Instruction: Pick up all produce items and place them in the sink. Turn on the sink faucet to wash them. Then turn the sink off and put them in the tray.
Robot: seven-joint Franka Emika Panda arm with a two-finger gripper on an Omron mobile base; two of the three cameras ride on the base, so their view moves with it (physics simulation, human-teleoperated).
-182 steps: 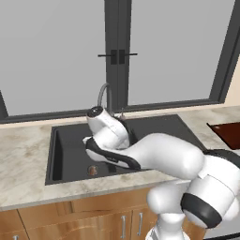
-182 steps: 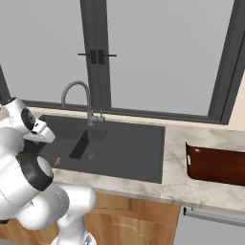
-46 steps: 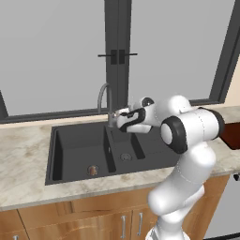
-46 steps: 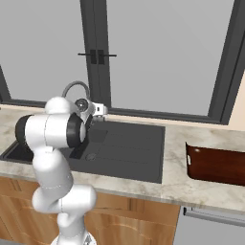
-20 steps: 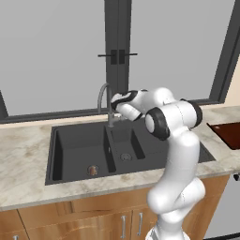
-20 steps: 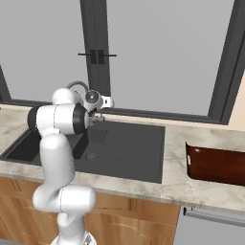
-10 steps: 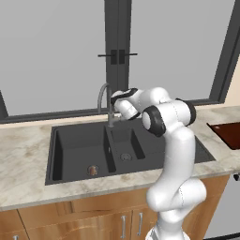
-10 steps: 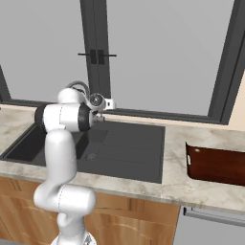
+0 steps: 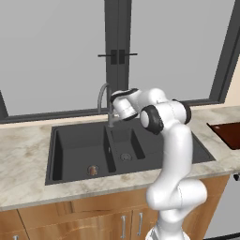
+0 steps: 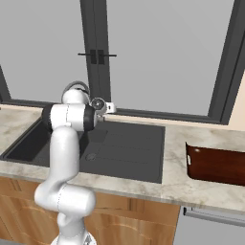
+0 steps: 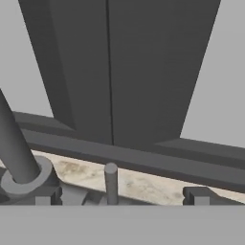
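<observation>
Hovering at the sink faucet point(image 9: 104, 101) base, gripper point(image 11: 117, 198) fingers spread apart around its lever point(image 11: 111, 182), produce item point(image 9: 93, 170) in sink point(image 9: 75, 147)

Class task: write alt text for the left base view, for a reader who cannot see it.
A white robot arm reaches its end effector to the base of a grey gooseneck faucet behind a dark-grey sink. A small brownish produce item lies in the large basin, and a red-brown tray sits at the right edge.

A kitchen was shown: a dark sink point(image 9: 75, 150) set in a marble bench point(image 9: 23, 159), wooden cabinets point(image 9: 70, 220) below, a window point(image 9: 56, 51) behind.
</observation>
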